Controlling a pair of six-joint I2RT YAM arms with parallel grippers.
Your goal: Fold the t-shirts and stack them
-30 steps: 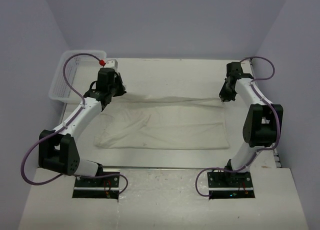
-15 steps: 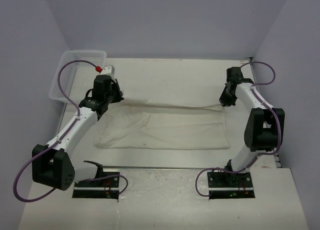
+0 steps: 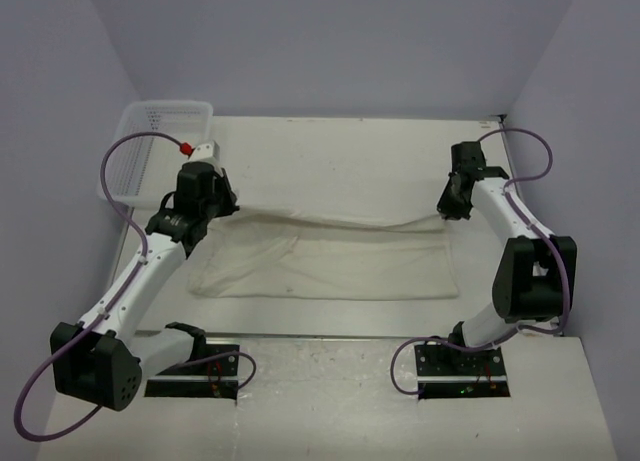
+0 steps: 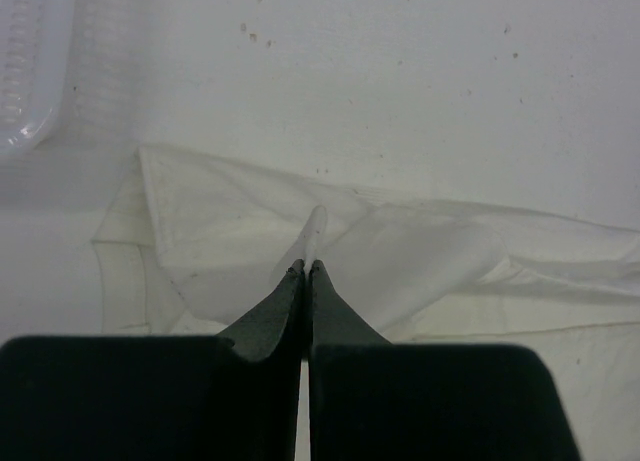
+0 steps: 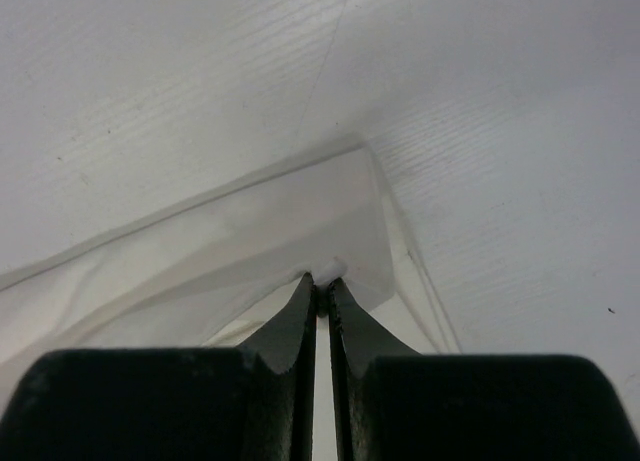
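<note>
The left gripper (image 4: 305,269) is pressing its jaws together on a thin fold of the cream t-shirt (image 4: 230,231). In the left wrist view a small pale ridge of cloth is standing up out of the black tips. The right gripper (image 5: 322,279) is doing the same: its jaws are clamping a little bunch of the cloth edge (image 5: 250,241), with only a narrow slit between them. These pinches are showing only in the two wrist views. In the top view the fingertips are too small and dark to judge.

The top view is giving the wider picture instead. There the left gripper (image 3: 230,205) and the right gripper (image 3: 447,209) are holding the two far corners of the t-shirt (image 3: 330,266). The far edge is stretching between them in a long line, while the rest is lying spread on the desk (image 3: 340,151), between the two arms. A white mesh basket (image 3: 165,106) is standing at the far left corner of the desk, near the left arm. The left wrist view is catching only its corner (image 4: 20,71).
</note>
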